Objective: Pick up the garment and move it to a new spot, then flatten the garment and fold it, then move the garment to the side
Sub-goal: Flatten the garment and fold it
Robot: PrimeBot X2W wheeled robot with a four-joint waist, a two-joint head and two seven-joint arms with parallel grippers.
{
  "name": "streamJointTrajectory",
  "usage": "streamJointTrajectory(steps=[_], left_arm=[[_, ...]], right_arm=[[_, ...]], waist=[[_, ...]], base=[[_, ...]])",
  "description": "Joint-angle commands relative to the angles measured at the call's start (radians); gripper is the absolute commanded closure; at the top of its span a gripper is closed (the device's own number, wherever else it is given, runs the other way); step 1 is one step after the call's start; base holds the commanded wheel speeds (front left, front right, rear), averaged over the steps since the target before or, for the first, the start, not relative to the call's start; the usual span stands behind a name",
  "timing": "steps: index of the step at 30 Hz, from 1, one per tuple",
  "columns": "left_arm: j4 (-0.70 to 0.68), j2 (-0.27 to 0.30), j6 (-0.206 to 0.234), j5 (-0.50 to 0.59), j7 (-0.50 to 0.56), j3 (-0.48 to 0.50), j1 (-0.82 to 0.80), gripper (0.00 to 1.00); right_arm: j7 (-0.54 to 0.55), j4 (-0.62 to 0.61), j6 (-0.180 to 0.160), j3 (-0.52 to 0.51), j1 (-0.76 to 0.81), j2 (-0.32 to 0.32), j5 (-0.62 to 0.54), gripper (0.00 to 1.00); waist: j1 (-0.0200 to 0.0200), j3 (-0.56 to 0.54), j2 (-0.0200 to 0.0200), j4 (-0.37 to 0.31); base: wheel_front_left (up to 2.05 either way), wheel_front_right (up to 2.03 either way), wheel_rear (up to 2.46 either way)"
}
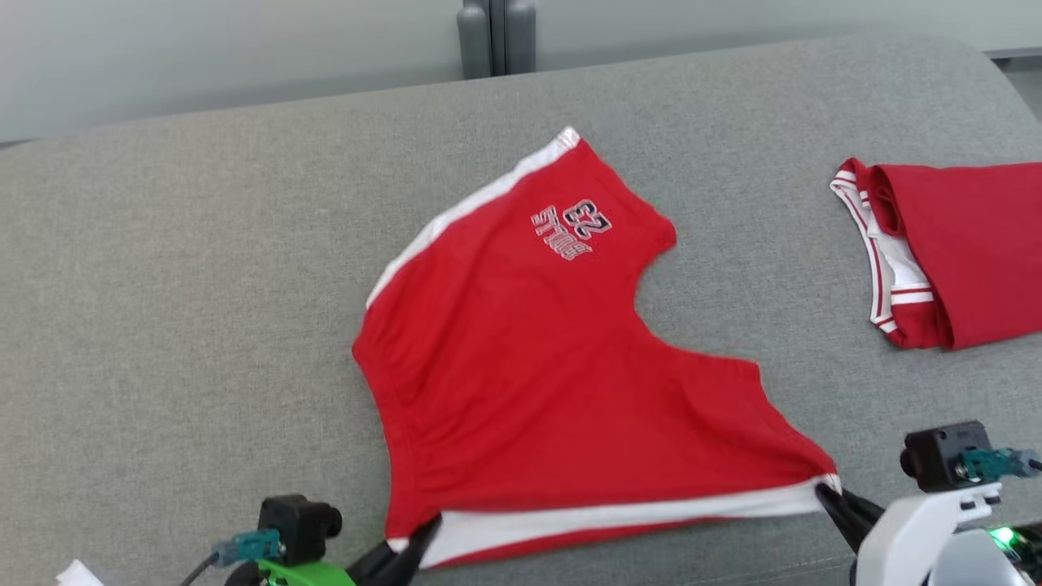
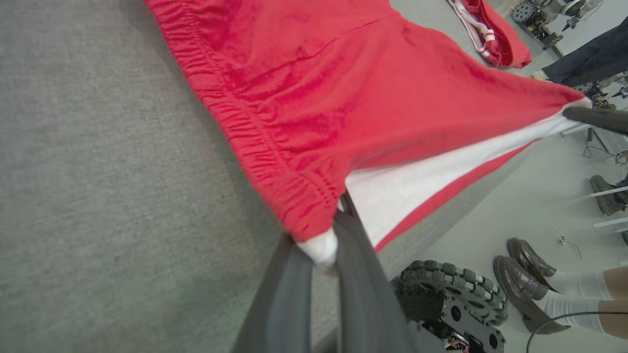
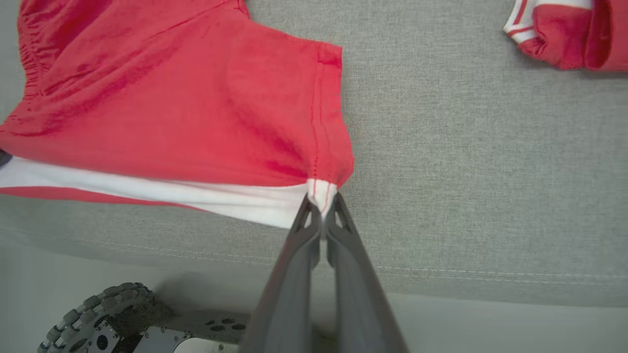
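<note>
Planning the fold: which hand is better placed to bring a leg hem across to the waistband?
Right. The right hand is shut on the hem corner of the shorts; the left hand pinches the waistband corner, so it could likely just anchor.

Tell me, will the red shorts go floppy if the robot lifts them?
Probably floppy: the red shorts wrinkle except along the edge pulled taut between the left claw and right claw. Likely light: two small corner pinches seem enough to hold them.
</note>
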Motion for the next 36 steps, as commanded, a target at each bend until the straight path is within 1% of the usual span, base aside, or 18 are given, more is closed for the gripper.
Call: streamJointTrajectory(steps=[1, 2, 4, 6, 9, 10, 13, 15, 17, 18, 20, 23, 24, 26, 28, 33, 36], left_arm=[[-0.034, 0.019, 0.016, -0.013, 0.011, -0.001, 0.024, 1.0], [-0.062, 0.025, 0.018, -0.014, 0.008, 0.0, 0.031, 1.0], [-0.114, 0.027, 0.002, -0.021, -0.004, 0.002, 0.042, 1.0], [-0.136, 0.025, -0.01, -0.016, -0.016, 0.008, 0.033, 1.0], [-0.121, -0.004, -0.033, -0.004, -0.039, 0.026, -0.02, 1.0], [-0.1, -0.022, -0.046, -0.008, -0.039, 0.027, -0.041, 1.0], [-0.02, -0.075, -0.067, 0.0, -0.04, 0.038, -0.109, 1.0], [0.026, -0.112, -0.074, -0.001, -0.044, 0.049, -0.153, 1.0], [0.085, -0.163, -0.086, -0.035, -0.047, 0.071, -0.195, 1.0], [0.11, -0.179, -0.091, -0.041, -0.045, 0.08, -0.214, 1.0], [0.168, -0.203, -0.095, -0.039, -0.042, 0.088, -0.263, 1.0], [0.245, -0.256, -0.088, -0.054, -0.061, 0.119, -0.324, 1.0], [0.266, -0.267, -0.08, -0.05, -0.065, 0.125, -0.344, 1.0], [0.314, -0.294, -0.063, -0.045, -0.064, 0.134, -0.385, 1.0], [0.342, -0.324, -0.058, -0.048, -0.058, 0.139, -0.421, 1.0], [0.394, -0.379, -0.055, -0.044, -0.069, 0.148, -0.486, 1.0], [0.428, -0.418, -0.039, -0.05, -0.081, 0.16, -0.517, 1.0]], right_arm=[[0.036, -0.033, -0.002, -0.021, 0.025, 0.006, -0.004, 1.0], [0.05, -0.059, -0.002, -0.033, 0.035, 0.009, -0.011, 1.0], [0.041, -0.101, -0.002, -0.06, 0.029, 0.022, -0.028, 1.0], [0.034, -0.107, -0.002, -0.061, 0.021, 0.018, -0.039, 1.0], [0.01, -0.082, -0.002, -0.053, -0.033, 0.0, -0.042, 1.0], [-0.003, -0.066, -0.002, -0.047, -0.061, -0.016, -0.049, 1.0], [-0.019, 0.005, -0.002, -0.022, -0.148, -0.066, -0.048, 1.0], [-0.021, 0.05, -0.002, -0.003, -0.209, -0.096, -0.037, 1.0], [-0.033, 0.114, -0.002, 0.027, -0.296, -0.129, -0.016, 1.0], [-0.038, 0.14, -0.002, 0.043, -0.331, -0.149, -0.013, 1.0], [-0.057, 0.202, -0.002, 0.071, -0.421, -0.163, 0.011, 1.0], [-0.103, 0.308, -0.002, 0.101, -0.567, -0.178, 0.036, 1.0], [-0.111, 0.341, -0.002, 0.113, -0.603, -0.185, 0.038, 1.0], [-0.135, 0.417, -0.002, 0.142, -0.7, -0.176, 0.06, 1.0], [-0.145, 0.477, -0.002, 0.179, -0.776, -0.189, 0.068, 1.0], [-0.2, 0.604, -0.002, 0.252, -0.928, -0.211, 0.073, 1.0], [-0.24, 0.69, -0.002, 0.278, -0.997, -0.219, 0.067, 1.0]], waist=[[0.0, -0.018, 0.0, 0.005], [0.0, -0.018, 0.0, 0.008], [0.0, -0.016, 0.0, 0.021], [0.0, -0.014, 0.0, 0.034], [0.0, -0.007, 0.0, 0.048], [0.0, -0.005, 0.0, 0.054], [0.0, 0.005, 0.0, 0.072], [0.0, 0.016, 0.0, 0.08], [0.0, 0.035, 0.0, 0.091], [0.0, 0.044, 0.0, 0.095], [0.0, 0.065, 0.0, 0.103], [0.0, 0.103, 0.0, 0.115], [0.0, 0.116, 0.0, 0.121], [0.0, 0.144, 0.0, 0.135], [0.0, 0.169, 0.0, 0.151], [0.0, 0.215, 0.0, 0.194], [0.0, 0.233, 0.0, 0.225]], base=[[0.0, 0.0, 0.0], [0.0, 0.0, 0.0], [0.0, 0.0, 0.0], [0.0, 0.0, 0.0], [0.0, 0.0, 0.0], [0.0, 0.0, 0.0], [0.0, 0.0, 0.0], [0.0, 0.0, 0.0], [0.0, 0.0, 0.0], [0.0, 0.0, 0.0], [0.0, 0.0, 0.0], [0.0, 0.0, 0.0], [0.0, 0.0, 0.0], [0.0, 0.0, 0.0], [0.0, 0.0, 0.0], [0.0, 0.0, 0.0], [0.0, 0.0, 0.0]])
